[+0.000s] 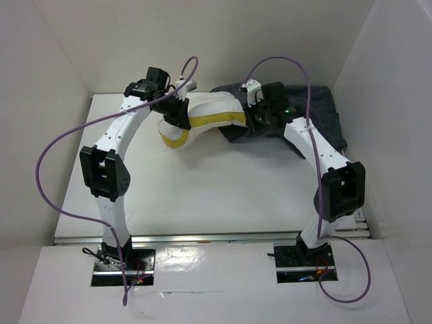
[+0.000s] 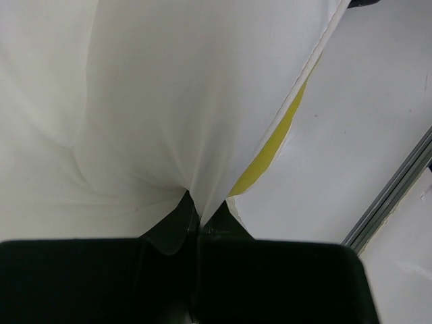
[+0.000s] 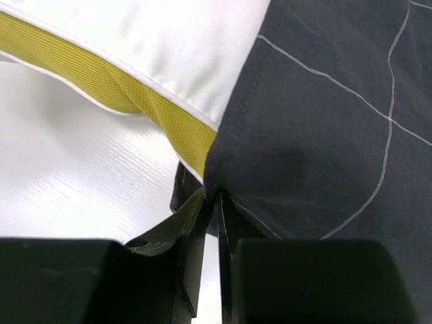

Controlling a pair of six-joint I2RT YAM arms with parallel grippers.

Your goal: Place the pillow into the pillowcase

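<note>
The left gripper [image 2: 194, 202] clenches the pillow [image 2: 169, 101]; the pillowcase [image 3: 324, 121] may slip from the right gripper [image 3: 212, 199] (whether it grips, I cannot tell).

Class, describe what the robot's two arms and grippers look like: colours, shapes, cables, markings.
The left arm and right arm have slim white links joined by boxy black joint housings, each on a black base plate. A purple cable loops along each arm. The left gripper and right gripper are black. A small green light glows near the right wrist.
</note>
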